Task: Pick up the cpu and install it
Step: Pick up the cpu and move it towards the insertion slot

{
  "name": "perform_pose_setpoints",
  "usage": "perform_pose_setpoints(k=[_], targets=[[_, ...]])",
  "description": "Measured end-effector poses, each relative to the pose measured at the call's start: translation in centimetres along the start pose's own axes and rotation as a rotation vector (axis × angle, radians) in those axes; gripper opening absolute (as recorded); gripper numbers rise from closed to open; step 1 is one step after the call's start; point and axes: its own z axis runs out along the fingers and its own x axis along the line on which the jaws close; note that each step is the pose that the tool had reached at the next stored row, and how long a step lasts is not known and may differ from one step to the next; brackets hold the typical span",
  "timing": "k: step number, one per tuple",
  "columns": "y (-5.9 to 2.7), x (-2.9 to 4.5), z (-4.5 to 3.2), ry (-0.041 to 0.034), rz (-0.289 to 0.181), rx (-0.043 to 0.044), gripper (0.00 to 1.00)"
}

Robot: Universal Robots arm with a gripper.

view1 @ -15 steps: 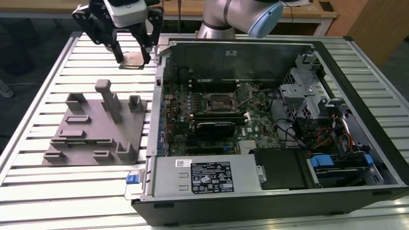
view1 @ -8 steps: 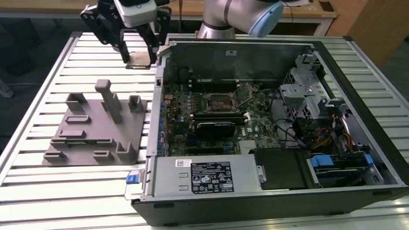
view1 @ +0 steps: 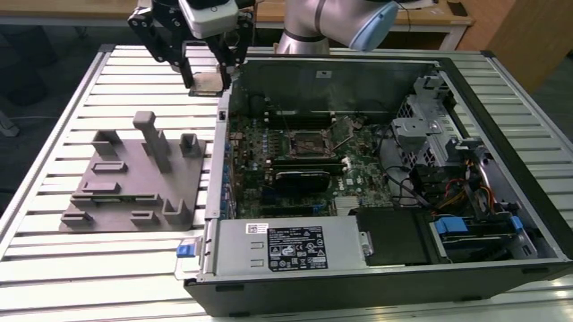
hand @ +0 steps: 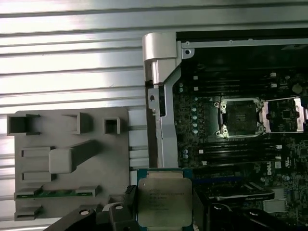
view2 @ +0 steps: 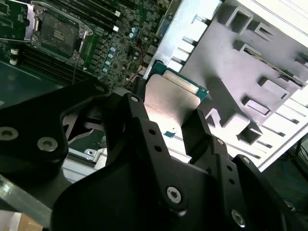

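**Gripper (view1: 208, 79) carries the cpu (view1: 208, 82) in the air beside the open case**

Gripper jaws are closed narrowly on the cpu, one black finger on each of two opposite edges. In the second wrist view the fingers (view2: 139, 113) press against the chip's sides, and its pale metal top (view2: 171, 98) shows between them. In the first wrist view the cpu (hand: 163, 202) sits square in the grip, its silvery lid facing the camera and a thin green rim around it.

In the exterior view the chip hangs above the slatted metal table (view1: 54, 134), clear of its surface and near the far edge. It is just outside the far corner of the computer case (view1: 376, 298), on the exterior view's left of the case wall. The silver arm (view1: 331, 20) reaches in from beyond the table's far edge.

The case lies on its side with its panel off, taking up the exterior view's right of the table. Inside it the green motherboard (view1: 296, 157) faces up. Its socket (view1: 309, 142) is uncovered, and in the first wrist view the socket (hand: 239, 118) has its metal lid swung open beside it. The cpu is well apart from the socket.

A grey fixture plate (view1: 117, 188) with raised blocks lies flat on the table on the exterior view's left of the case, nearer the front edge than the gripper. A silver power supply (view1: 282, 245) fills the case's near corner.
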Motion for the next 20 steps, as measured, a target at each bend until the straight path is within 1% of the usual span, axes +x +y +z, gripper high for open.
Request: perform_pose_setpoints(k=[17,20], targets=[[0.28,-3.20,0.12,0.0000,0.000,0.0000,0.54],[0.34,-3.86,0.14,-0.0001,0.000,0.0000,0.54]])
